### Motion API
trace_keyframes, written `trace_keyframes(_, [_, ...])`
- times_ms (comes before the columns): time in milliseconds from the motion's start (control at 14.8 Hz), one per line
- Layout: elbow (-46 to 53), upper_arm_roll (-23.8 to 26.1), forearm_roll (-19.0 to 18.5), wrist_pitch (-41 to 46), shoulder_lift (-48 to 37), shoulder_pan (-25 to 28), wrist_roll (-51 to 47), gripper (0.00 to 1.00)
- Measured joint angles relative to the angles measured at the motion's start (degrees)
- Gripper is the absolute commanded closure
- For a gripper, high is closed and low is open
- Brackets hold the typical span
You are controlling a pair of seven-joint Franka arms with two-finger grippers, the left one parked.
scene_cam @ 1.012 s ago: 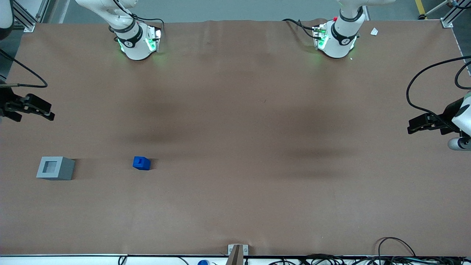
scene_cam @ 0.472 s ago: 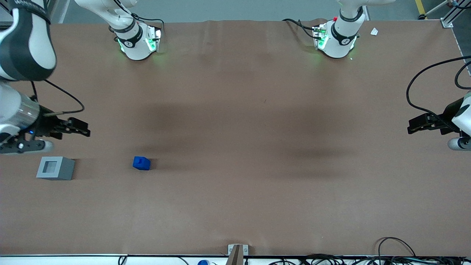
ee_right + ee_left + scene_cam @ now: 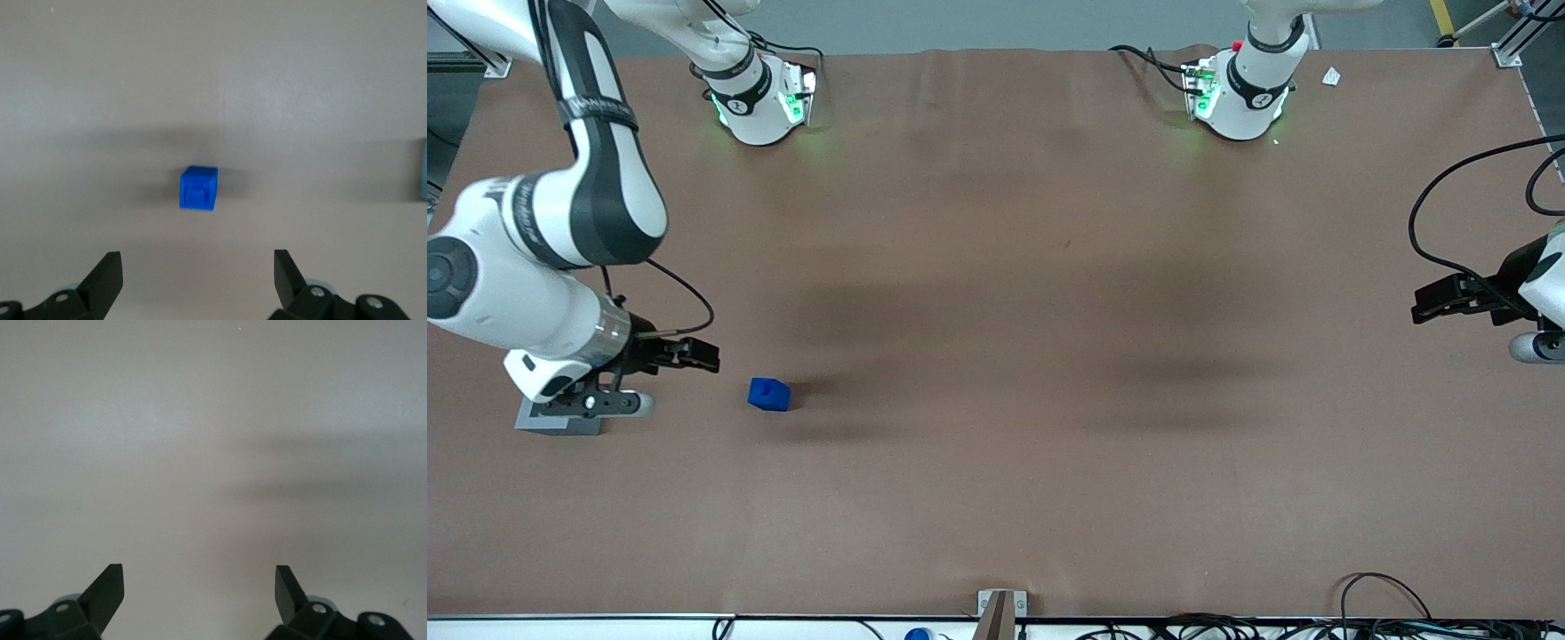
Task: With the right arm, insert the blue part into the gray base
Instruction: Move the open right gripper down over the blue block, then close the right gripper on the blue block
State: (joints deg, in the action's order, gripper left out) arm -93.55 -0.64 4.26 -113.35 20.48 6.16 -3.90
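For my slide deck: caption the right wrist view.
Open gripper hovers above the brown table, fingers spread, with the blue part ahead, untouched.

matt blue part (image 3: 199, 189), matt black gripper (image 3: 196, 279), matt brown table (image 3: 1049, 356)

So the wrist cam on the right arm looks down at the plain tabletop (image 3: 80, 80), and the blue part (image 3: 198, 189) sits alone on it, upright, with its smaller raised step facing the camera. There's a soft shadow on the table around it. The gripper (image 3: 197, 277) is spread wide, its two dark fingertips (image 3: 107, 272) well apart, hanging above the table with nothing between them. The block isn't touched by either finger. At the frame edge a thin gray-blue sliver (image 3: 422, 168) pokes in; can't tell what it is.
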Motion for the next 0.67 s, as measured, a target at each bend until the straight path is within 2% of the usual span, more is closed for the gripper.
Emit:
trace_keyframes(472, [-7.6, 0.0, 0.0, -18.6, 6.5, 1.8, 0.0, 0.00])
trace_keyframes(675, [-9.6, 0.0, 0.0, -22.9, 8.4, 3.1, 0.0, 0.00])
